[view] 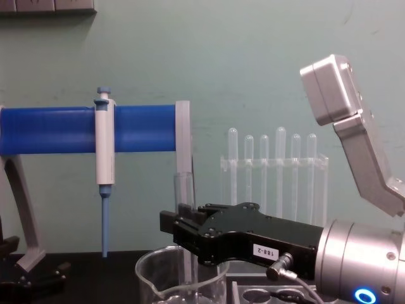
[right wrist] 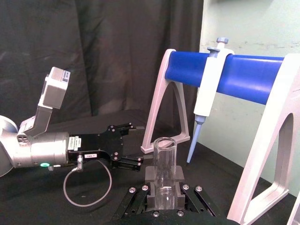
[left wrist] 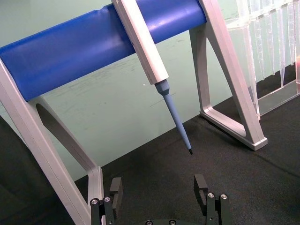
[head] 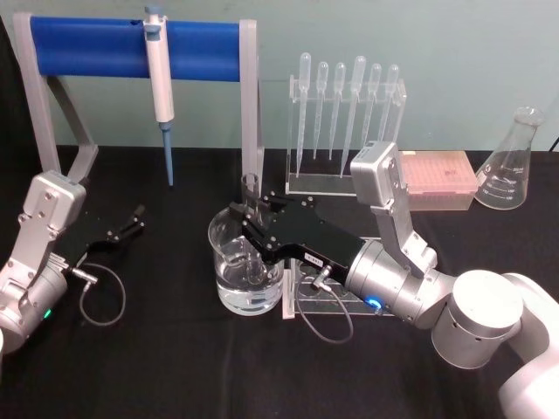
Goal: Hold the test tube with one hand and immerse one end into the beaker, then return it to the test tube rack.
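Tube [head: 251, 194] (right gripper [head: 248, 229] clamping) inside beaker [head: 225, 262].

The clear glass test tube [head: 251, 190] stands upright, clamped in the right end effector [head: 247, 229], lower end inside the water-holding beaker [head: 222, 262]

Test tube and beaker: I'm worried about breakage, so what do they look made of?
The test tube, clamped in the right gripper, looks like clear smooth glass: see-through wall with bright rim highlights. The beaker looks like clear glossy glass, with a pour lip and liquid showing through. Plastic is possible. The left gripper rests open nearby.
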You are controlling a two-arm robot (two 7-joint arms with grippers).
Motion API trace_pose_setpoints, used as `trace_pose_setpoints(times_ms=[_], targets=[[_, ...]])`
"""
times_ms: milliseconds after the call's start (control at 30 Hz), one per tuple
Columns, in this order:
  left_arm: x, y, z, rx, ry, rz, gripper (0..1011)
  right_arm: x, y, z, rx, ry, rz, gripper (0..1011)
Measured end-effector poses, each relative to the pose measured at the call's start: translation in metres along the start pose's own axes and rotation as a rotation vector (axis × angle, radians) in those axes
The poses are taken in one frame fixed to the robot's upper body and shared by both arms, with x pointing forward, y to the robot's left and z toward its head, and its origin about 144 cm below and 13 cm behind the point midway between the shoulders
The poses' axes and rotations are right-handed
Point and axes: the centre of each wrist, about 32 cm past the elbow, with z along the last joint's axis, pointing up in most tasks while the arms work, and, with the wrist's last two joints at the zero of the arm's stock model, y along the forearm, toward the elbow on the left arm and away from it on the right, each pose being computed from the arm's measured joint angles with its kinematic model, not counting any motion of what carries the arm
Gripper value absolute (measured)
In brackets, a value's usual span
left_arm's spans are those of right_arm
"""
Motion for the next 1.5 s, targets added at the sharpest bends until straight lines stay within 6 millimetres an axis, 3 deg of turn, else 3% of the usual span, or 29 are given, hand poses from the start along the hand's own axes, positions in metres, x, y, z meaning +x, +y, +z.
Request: trace_pose_setpoints(times_ms=[1500], targets=[[0.0000,0.0000,0.0000,0.000,0.000,0.000,1000,0.0000,0.0000,0.0000,0.000,0.000,0.000,225]])
